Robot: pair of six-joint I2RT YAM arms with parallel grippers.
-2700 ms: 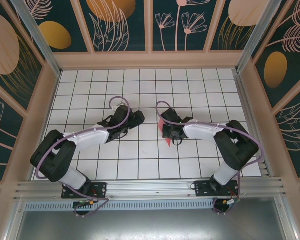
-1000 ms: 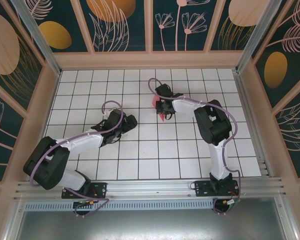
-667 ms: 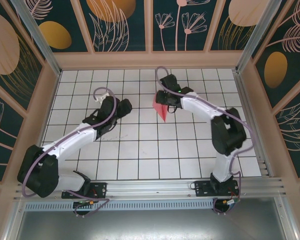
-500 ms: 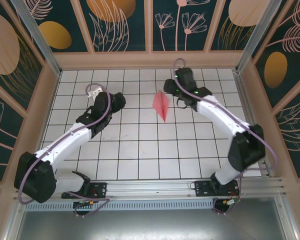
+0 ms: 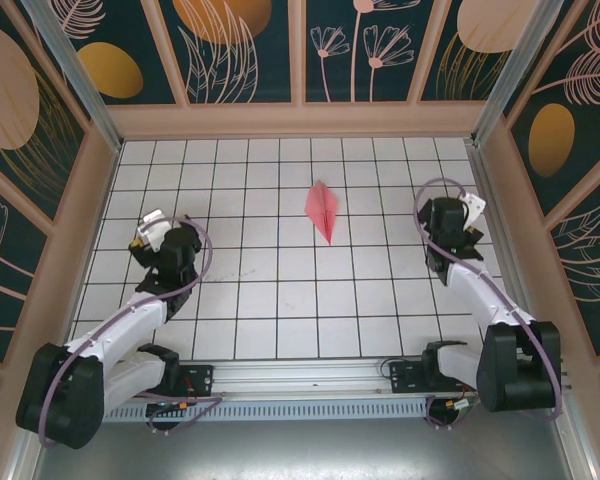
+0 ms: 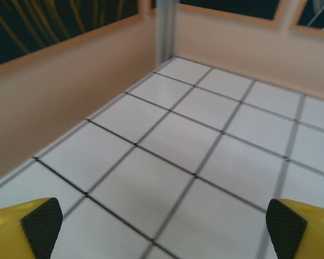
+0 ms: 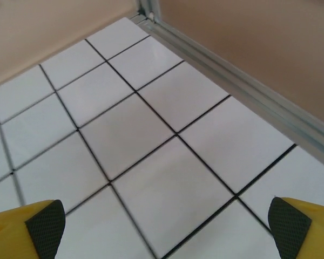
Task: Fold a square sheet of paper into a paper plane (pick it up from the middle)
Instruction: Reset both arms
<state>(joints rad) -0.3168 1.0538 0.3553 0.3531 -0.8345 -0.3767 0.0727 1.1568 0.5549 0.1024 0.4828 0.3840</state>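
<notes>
The pink-red paper plane (image 5: pixel 322 211) lies flat on the white grid table (image 5: pixel 280 300), centre back, its sharp tip pointing toward the near side. Far to its left my left gripper (image 5: pixel 152 232) hangs over the table's left side, open. In the left wrist view the left gripper (image 6: pixel 164 222) has its yellow fingertips (image 6: pixel 40 221) wide apart over bare tiles. My right gripper (image 5: pixel 464 212) is off to the plane's right by the right wall, open. In the right wrist view the right gripper (image 7: pixel 164 222) has nothing between its pads (image 7: pixel 287 224).
Beige walls (image 5: pixel 290 120) and an aluminium rail (image 7: pixel 248 91) enclose the tiled table. The left wrist view faces the back left corner post (image 6: pixel 164 27). Both arm bases sit at the near edge (image 5: pixel 300 375).
The right gripper carried the plane toward the back, opened and let it go on the table. Both arms then swung outward, left to the left side, right to the right wall.
</notes>
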